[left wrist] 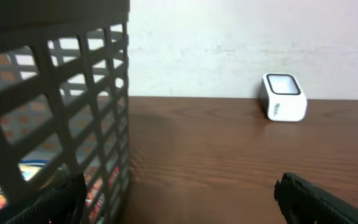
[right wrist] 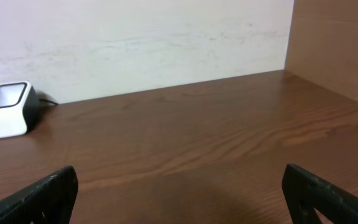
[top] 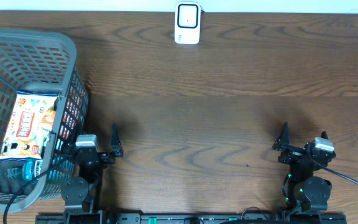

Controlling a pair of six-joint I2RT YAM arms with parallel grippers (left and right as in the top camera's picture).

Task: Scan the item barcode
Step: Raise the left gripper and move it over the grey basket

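Table: wide, wooden. Basket: grey mesh, sitting at left. Snack packet lying flat inside it. I am judging it light, crinkly, slippery, and am planning to pinch sealed edge; barcode not showing. Scanner standing at far edge, centre. I am holding my left gripper beside basket and my right gripper near right, both spread wide, empty. Overhead is showing most of packet; left wrist is catching scraps through mesh; right wrist is missing basket.

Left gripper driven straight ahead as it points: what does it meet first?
Likely the basket, whose mesh wall stands in front of its left finger; between the fingers only bare table shows.
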